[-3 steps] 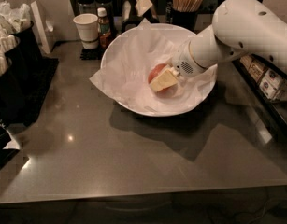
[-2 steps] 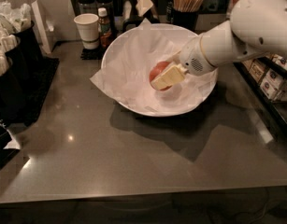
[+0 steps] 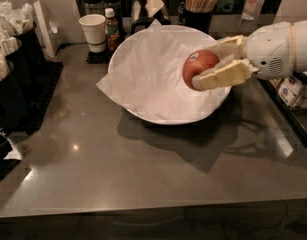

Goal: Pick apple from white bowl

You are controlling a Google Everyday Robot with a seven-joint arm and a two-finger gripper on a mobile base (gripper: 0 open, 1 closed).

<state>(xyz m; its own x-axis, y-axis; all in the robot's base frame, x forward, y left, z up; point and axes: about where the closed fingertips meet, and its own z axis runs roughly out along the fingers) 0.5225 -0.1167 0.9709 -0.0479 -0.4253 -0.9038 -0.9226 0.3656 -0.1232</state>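
The apple (image 3: 199,66) is round and red-orange with a small white sticker on top. My gripper (image 3: 213,64) is shut on it, one cream finger (image 3: 224,75) in front and one behind, and holds it in the air above the right side of the white bowl (image 3: 143,69). The bowl is wide, shallow and lined with crinkled white paper; it stands on the grey counter at centre back. My white arm reaches in from the right edge.
A white paper cup (image 3: 93,31) and a small sauce bottle (image 3: 111,28) stand behind the bowl on the left. A cup of stir sticks (image 3: 199,4) is at the back. Black organisers (image 3: 15,69) line the left; a rack (image 3: 293,99) sits at the right.
My gripper has risen and drawn back to the right with the apple in it. The apple has left the bowl's paper lining and now hangs above the rim.
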